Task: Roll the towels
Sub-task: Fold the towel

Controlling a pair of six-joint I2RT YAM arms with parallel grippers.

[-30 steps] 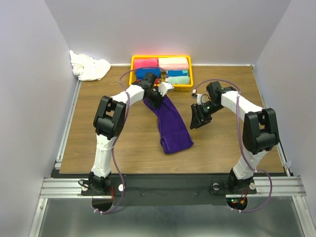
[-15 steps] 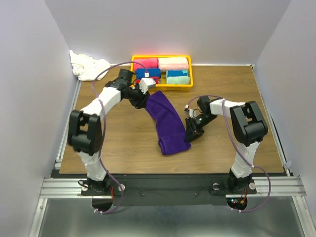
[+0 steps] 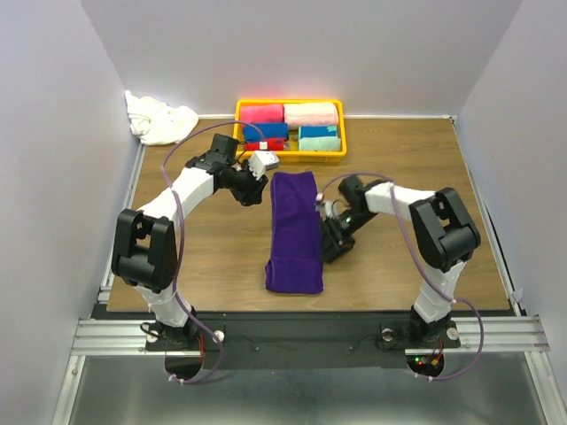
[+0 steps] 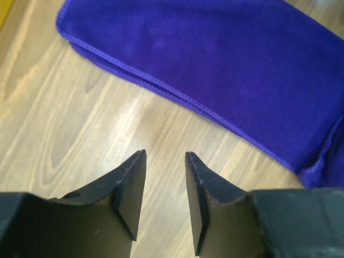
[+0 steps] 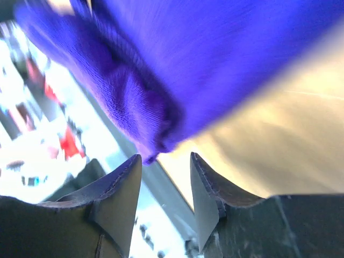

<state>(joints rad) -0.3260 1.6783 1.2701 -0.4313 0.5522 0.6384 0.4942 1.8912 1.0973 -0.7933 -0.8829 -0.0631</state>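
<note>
A purple towel (image 3: pixel 294 230) lies folded in a long flat strip on the wooden table (image 3: pixel 399 274), running from far to near. My left gripper (image 3: pixel 254 190) is open and empty just left of the towel's far end; its wrist view shows the towel's edge (image 4: pixel 215 70) ahead of the fingers (image 4: pixel 129 188). My right gripper (image 3: pixel 330 241) is open and empty beside the towel's right edge, near the near end; its wrist view shows the towel's corner (image 5: pixel 140 107) just ahead of the jaws.
A yellow tray (image 3: pixel 291 106) at the back holds several rolled towels in pink, blue, red and teal. A crumpled white towel (image 3: pixel 159 119) lies at the back left corner. Grey walls close in both sides.
The towel was swung from a slanted position to lie straight, and both grippers have let go of it. The left gripper drew back left; the right gripper moved left to the towel's edge.
</note>
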